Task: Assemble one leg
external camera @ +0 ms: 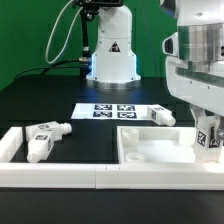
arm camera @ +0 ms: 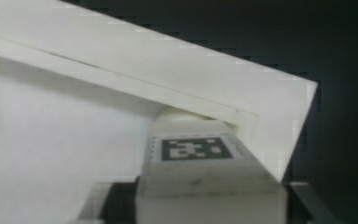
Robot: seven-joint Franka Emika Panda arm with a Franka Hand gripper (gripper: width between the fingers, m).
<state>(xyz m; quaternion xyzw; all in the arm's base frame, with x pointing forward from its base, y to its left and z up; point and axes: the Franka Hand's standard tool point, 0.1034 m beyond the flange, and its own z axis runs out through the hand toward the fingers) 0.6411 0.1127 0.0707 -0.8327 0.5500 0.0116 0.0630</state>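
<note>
With end effector [external camera: 207, 147] clenched on 1 leg [arm camera: 194, 150], long axis near upright in line with the fingers, standing in 1 corner of the white tray panel [external camera: 150, 152] by the tabletop's [external camera: 40, 100] front edge, exterior view's right: judged ready for release.

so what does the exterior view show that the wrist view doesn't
Only the exterior view shows the marker board, three loose legs, one and another at its left and a third beyond the tabletop, plus the arm's base and the white fence in front. Only the wrist view shows the held leg's tag face close up, right at the tabletop's raised corner. Both share the tabletop, the gripper and the leg between its fingers.
</note>
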